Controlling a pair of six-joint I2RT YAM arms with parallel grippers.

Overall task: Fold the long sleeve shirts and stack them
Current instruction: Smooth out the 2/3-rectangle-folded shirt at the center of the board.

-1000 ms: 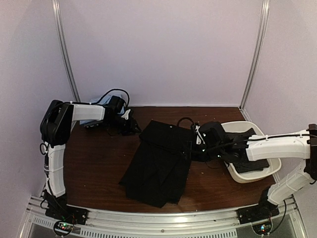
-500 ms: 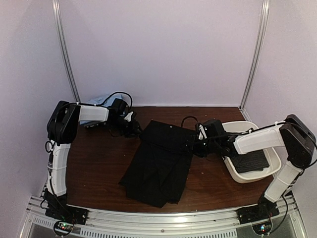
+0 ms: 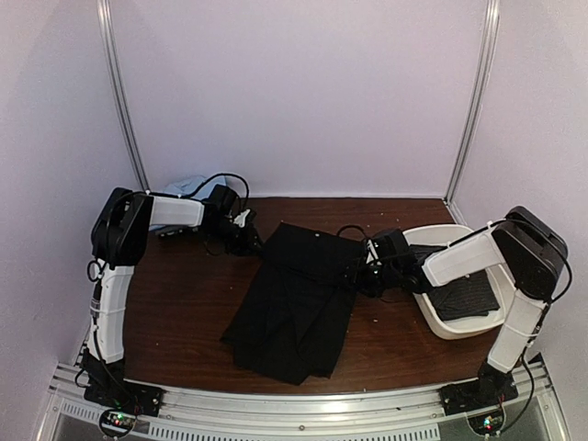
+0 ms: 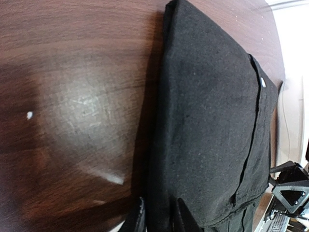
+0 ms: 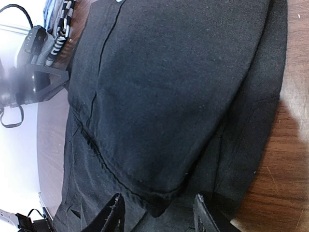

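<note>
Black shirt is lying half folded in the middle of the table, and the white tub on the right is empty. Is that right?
Not quite. The white tub is not empty: the top external view shows a dark cloth with a fine pale pattern lying in it. The black shirt does lie half folded in the middle of the table.

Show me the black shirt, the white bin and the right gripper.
black shirt [image 3: 292,308], top view, middle of the folded cloth.
white bin [image 3: 458,331], top view, its near rim.
right gripper [image 5: 159,200], right wrist view, between the fingertips.
</note>
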